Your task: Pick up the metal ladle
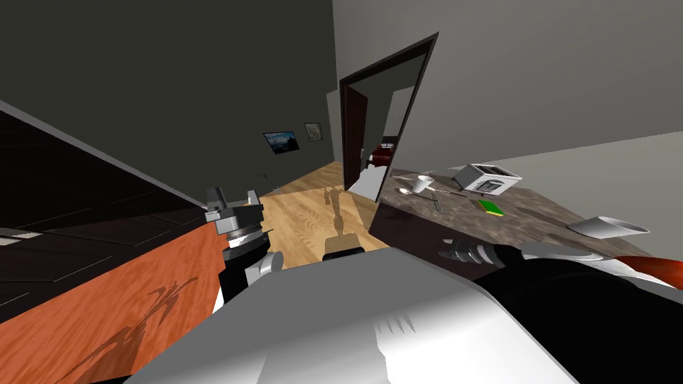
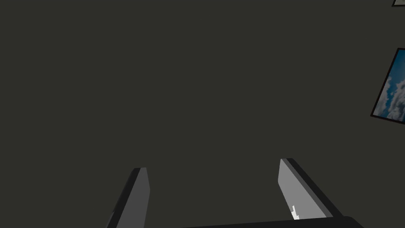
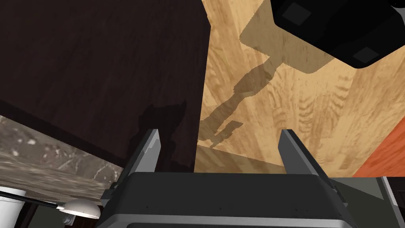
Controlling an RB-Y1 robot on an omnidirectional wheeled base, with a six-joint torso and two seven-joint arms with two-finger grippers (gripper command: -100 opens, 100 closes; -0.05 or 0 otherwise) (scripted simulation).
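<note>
The ladle (image 1: pixel 405 191) is a pale grey scoop with a thin dark handle. It lies on the brown stone counter (image 1: pixel 533 227) near the counter's end, beside a white cup (image 1: pixel 421 183). The right wrist view catches the ladle's bowl (image 3: pixel 81 208) and the cup (image 3: pixel 8 198) on the counter (image 3: pixel 43 174), off to the side of the gripper's body. My right gripper (image 3: pixel 219 148) is open and holds nothing; it points at the wooden floor (image 3: pixel 277 103) next to the dark cabinet side (image 3: pixel 99 71). My left gripper (image 1: pixel 232 199) is raised at the left and open (image 2: pixel 213 166).
Further along the counter stand a white toaster (image 1: pixel 487 177), a green sponge (image 1: pixel 491 208) and a white bowl (image 1: pixel 607 227). A dark-framed open doorway (image 1: pixel 373 133) lies behind the counter's end. An orange-brown surface (image 1: pixel 133 287) runs along the left.
</note>
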